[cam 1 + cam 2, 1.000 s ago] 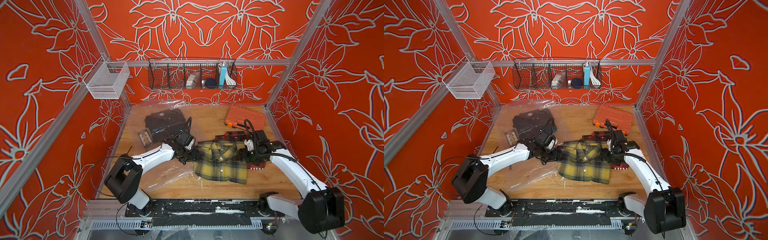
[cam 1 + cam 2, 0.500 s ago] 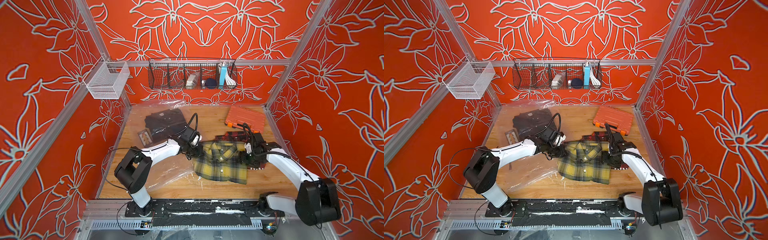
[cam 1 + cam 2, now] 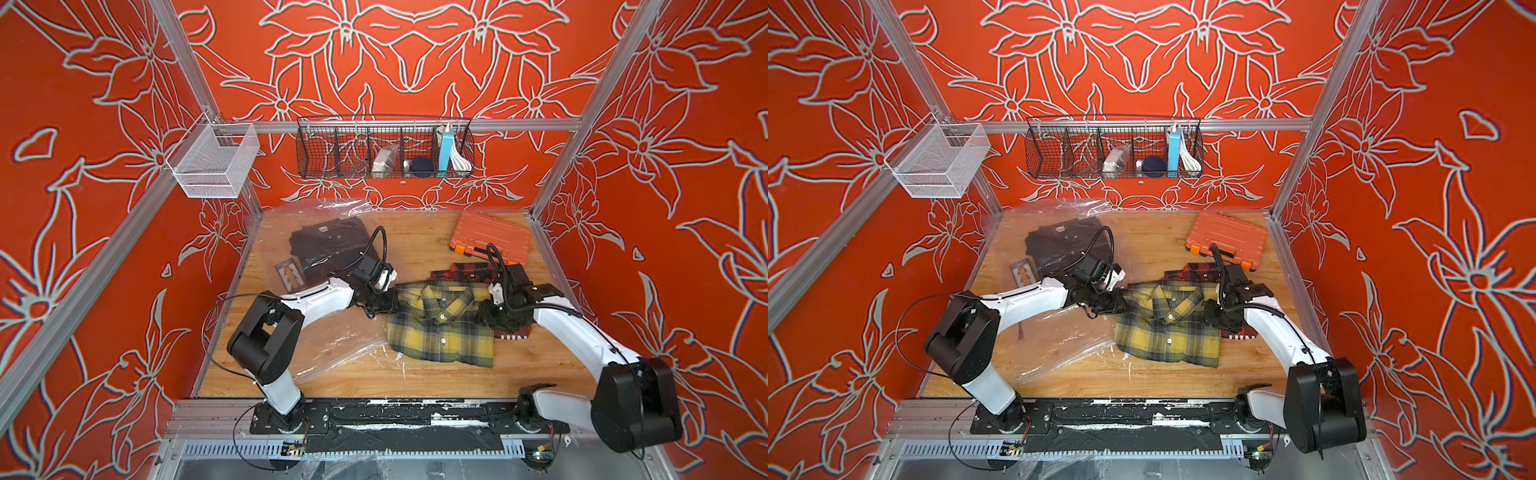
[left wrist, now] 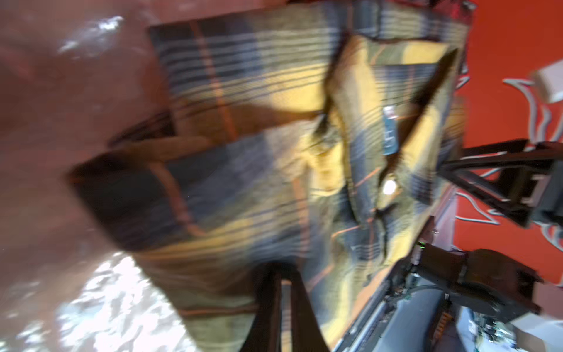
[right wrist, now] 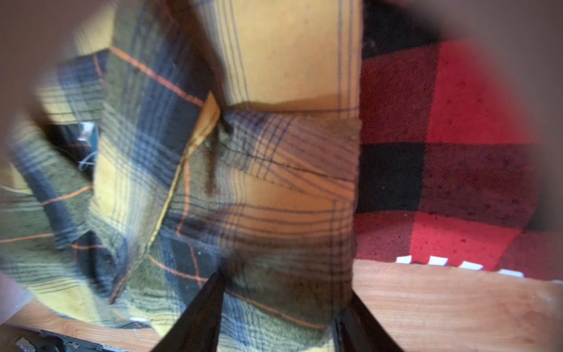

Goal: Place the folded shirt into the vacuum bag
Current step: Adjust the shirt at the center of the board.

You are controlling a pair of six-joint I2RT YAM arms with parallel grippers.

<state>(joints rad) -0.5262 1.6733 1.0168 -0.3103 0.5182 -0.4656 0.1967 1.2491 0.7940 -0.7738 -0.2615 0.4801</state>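
The folded shirt (image 3: 440,328) (image 3: 1167,328), yellow and dark plaid, lies flat on the wooden table right of the middle. The vacuum bag (image 3: 332,336) (image 3: 1059,340), clear and crinkly, spreads over the table's left half, its edge beside the shirt. My left gripper (image 3: 388,301) (image 3: 1121,301) sits low at the shirt's left shoulder. In the left wrist view its jaws (image 4: 281,271) stand almost together with a thin strip of plaid between them. My right gripper (image 3: 484,316) (image 3: 1210,318) is at the shirt's right edge. Its jaws (image 5: 283,283) stand apart astride a thick fold of the shirt (image 5: 243,183).
A red and black plaid garment (image 3: 478,274) (image 5: 441,152) lies partly under the shirt's right side. An orange case (image 3: 490,239) sits at the back right. A dark folded garment (image 3: 332,249) and a card (image 3: 289,274) lie at the back left with the plastic. Wire baskets (image 3: 384,149) hang on the back wall.
My left gripper stayed at the shirt's left shoulder. My right gripper's jaws narrowed around the shirt's right edge.
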